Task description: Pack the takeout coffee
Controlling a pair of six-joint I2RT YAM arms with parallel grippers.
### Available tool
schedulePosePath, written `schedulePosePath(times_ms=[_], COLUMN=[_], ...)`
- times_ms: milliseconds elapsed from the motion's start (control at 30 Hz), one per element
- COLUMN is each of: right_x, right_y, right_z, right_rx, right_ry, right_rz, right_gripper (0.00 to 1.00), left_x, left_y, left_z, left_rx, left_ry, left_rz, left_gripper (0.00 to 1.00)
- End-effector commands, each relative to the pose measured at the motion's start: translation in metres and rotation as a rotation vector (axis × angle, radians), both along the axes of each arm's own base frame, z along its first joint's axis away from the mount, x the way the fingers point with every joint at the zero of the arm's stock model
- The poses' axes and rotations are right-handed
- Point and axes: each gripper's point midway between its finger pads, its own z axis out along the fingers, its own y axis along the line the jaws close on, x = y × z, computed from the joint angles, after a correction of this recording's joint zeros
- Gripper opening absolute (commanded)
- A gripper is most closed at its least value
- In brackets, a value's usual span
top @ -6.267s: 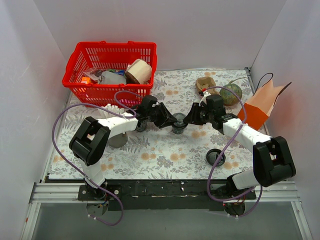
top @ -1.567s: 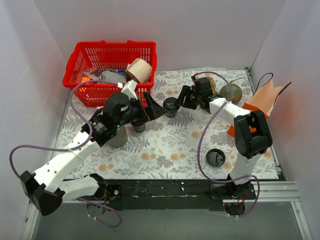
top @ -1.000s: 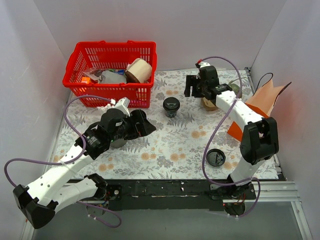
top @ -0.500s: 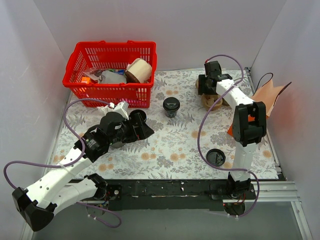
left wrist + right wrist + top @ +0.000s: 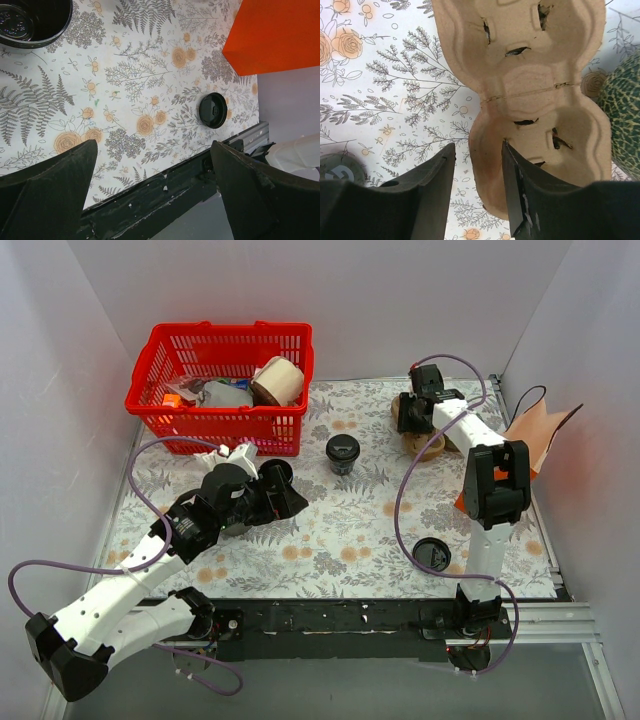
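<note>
Starts at the far left with the red basket (image 5: 220, 375), well apart from the work. Next finds the left gripper (image 5: 154, 145), spread wide over the floral mat (image 5: 330, 530), gripping nothing, near the takeout coffee (image 5: 343, 452). Places that coffee upright and lidded near the middle of the mat, between the two arms and touched by neither. Risks toppling so short a cup with a careless sweep of the left fingers. Cannot tell about any liquid under the lid, so treats a spill as possible.

Further right, meets the right gripper (image 5: 478, 147), parted and straddling the rim of the cardboard cup carrier (image 5: 535, 100), one finger outside over the mat and the other apparently over a pocket, not yet pinching. Risks crushing or tearing the thin pulp wall by clamping hard, or tilting the carrier by lifting from one corner only. Also risks shoving it against the green ball (image 5: 625, 130) just beside its right edge.

Notes the black lid (image 5: 433, 554) near the front, well apart from the cup, and the orange bag (image 5: 520, 455) at the far right. Risks seating a lidded cup in the carrier and slopping it during any carry toward the bag.
</note>
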Motion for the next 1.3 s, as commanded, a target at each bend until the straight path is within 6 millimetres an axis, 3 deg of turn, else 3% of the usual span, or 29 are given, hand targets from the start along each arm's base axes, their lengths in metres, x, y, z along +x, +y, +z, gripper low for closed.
schedulePosePath(times_ms=[0, 233, 433, 700, 933, 1133, 1267], right_x=[0.015, 0.014, 0.014, 0.011, 0.011, 0.01, 0.012], right_y=[0.003, 0.01, 0.012, 0.013, 0.013, 0.007, -0.003], right_z=[0.005, 0.008, 0.018, 0.014, 0.022, 0.029, 0.043], right_rx=[0.035, 0.072, 0.086, 0.106, 0.13, 0.126, 0.086], right_ry=[-0.035, -0.051, -0.071, -0.056, -0.075, -0.093, -0.138], right_rz=[-0.011, -0.004, -0.001, -0.001, -0.002, -0.019, -0.038], right_gripper=[0.48, 0.28, 0.3, 0.32, 0.12, 0.01, 0.01], left_x=[0.004, 0.003, 0.003, -0.001, -0.001, -0.001, 0.0], left_y=[0.006, 0.003, 0.001, -0.002, -0.003, -0.005, -0.006], left_z=[0.004, 0.002, -0.001, -0.002, -0.001, -0.002, -0.003], left_rx=[0.006, -0.007, -0.013, -0.028, -0.032, -0.037, -0.037], left_ry=[-0.031, -0.022, -0.015, -0.004, -0.006, -0.003, 0.001], left_rz=[0.033, 0.026, 0.026, -0.002, -0.003, -0.006, -0.007], left_gripper=[0.98, 0.98, 0.98, 0.98, 0.98, 0.98, 0.98])
